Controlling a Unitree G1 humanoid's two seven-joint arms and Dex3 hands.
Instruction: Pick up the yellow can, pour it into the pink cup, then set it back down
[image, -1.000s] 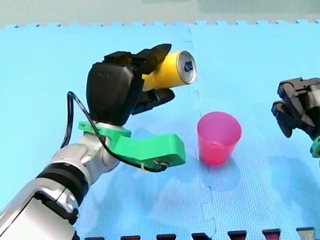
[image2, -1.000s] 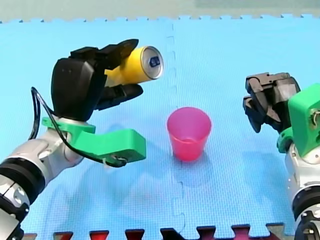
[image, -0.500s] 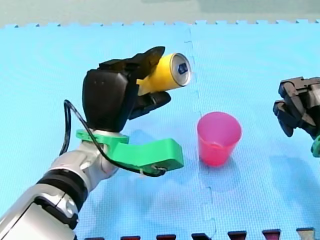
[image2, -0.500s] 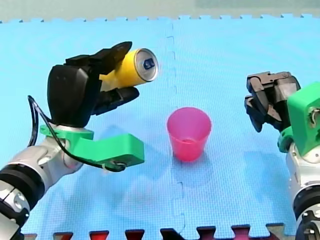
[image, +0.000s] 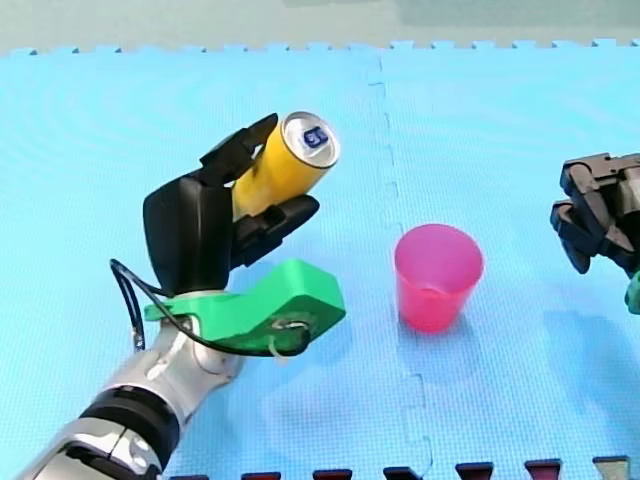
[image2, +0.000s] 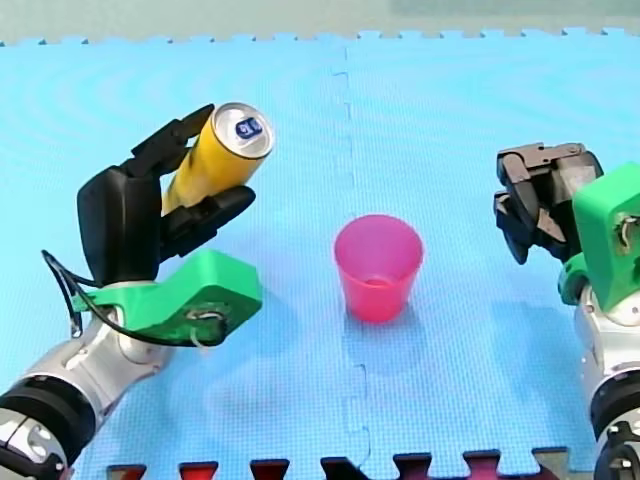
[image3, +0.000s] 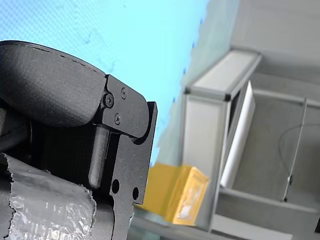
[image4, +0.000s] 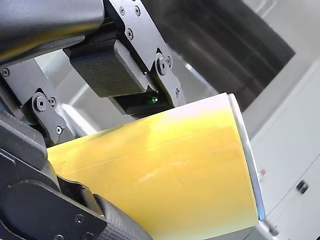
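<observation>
My left hand (image: 215, 225) is shut on the yellow can (image: 275, 165) and holds it in the air left of the pink cup (image: 437, 275). The can leans, its silver top pointing up and to the right, well clear of the cup. The second wrist view shows the same can (image4: 165, 170) up close, clamped between the black fingers (image4: 107, 67) of my left hand. The cup stands upright on the mat near the middle. My right hand (image: 600, 210) hovers at the right edge, level with the cup, holding nothing.
A blue foam puzzle mat (image: 500, 120) covers the whole surface, with a seam running front to back just left of the cup. Dark and red edge pieces line its front border. The first wrist view takes in a grey cabinet (image3: 210, 150) and a yellow box (image3: 175, 192).
My left hand has drawn the can leftward, away from the cup, and turned it from nearly horizontal toward upright. The cup and my right hand have stayed put.
</observation>
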